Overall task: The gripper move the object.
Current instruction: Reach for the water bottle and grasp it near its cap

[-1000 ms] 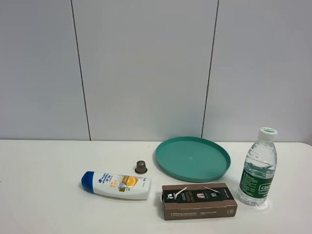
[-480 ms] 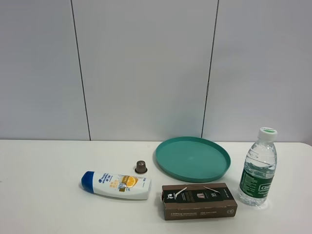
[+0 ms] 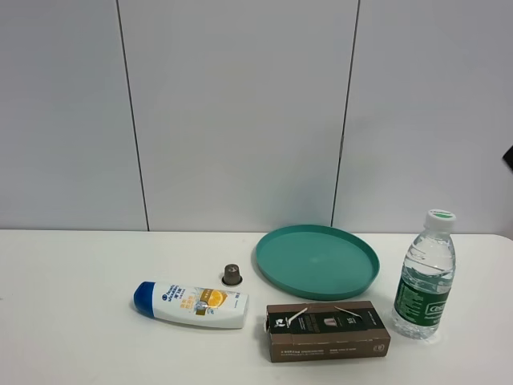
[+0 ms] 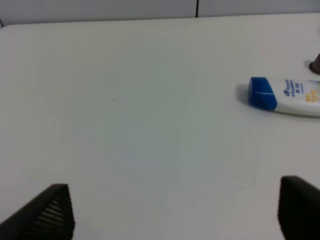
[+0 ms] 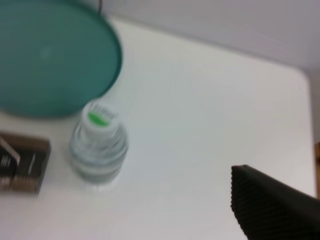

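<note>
Standing upright on the white bench (image 3: 72, 273), the water bottle (image 3: 424, 277) is near the right edge. It is just right of a brown box (image 3: 327, 330) and near the green plate (image 3: 317, 261), and touches neither. Left of the box a white shampoo bottle (image 3: 192, 305) lies on its side, with a small dark capsule (image 3: 232, 275) just behind it. The right gripper (image 5: 272, 207) is above the bench, apart from the water bottle. Only one dark finger shows, but its jaws are open. The left gripper (image 4: 175, 215) hangs over the bench beside the shampoo bottle's blue cap, jaws spread wide, holding nothing.
</note>
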Controlling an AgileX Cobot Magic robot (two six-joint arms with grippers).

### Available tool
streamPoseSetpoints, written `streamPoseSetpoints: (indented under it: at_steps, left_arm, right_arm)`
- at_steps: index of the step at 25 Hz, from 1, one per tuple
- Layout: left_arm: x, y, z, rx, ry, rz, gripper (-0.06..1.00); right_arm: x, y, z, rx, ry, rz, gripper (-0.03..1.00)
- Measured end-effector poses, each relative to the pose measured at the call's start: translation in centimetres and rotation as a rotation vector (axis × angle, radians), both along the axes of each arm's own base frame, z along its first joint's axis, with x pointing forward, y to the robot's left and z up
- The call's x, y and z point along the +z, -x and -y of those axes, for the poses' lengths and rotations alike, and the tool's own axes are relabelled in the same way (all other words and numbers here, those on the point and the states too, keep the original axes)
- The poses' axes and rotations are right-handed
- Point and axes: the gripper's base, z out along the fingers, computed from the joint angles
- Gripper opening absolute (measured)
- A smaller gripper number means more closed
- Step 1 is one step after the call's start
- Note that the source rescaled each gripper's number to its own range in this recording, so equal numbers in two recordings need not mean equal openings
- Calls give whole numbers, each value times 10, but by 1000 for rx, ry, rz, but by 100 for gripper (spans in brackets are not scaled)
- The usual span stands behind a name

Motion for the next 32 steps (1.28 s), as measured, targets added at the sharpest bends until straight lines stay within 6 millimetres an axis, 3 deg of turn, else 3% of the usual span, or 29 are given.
streamPoseSetpoints:
  at_steps: [5, 9, 16, 18, 24, 28, 32]
  left_arm:
    - [0, 0, 0, 0, 0, 0, 100]
    - [0, 0, 0, 0, 0, 0, 100]
    - [0, 0, 0, 0, 0, 0, 100]
    - [0, 0, 0, 0, 0, 0, 100]
    - [0, 0, 0, 0, 0, 0, 100]
    - [0, 0, 0, 0, 0, 0, 100]
    - [0, 0, 0, 0, 0, 0, 100]
  right_arm:
    - [-53, -4, 1, -1, 37, 45, 87]
    - [-80, -1, 3, -2, 52, 96, 87]
    - [-100, 3, 12, -129, -42, 103, 91]
    - [-102, 3, 15, -154, -51, 106, 97]
    - [-101, 0, 20, -177, -45, 146, 100]
    - [-109, -11, 19, -173, -40, 144, 100]
    - [-130, -32, 16, -191, -62, 122, 100]
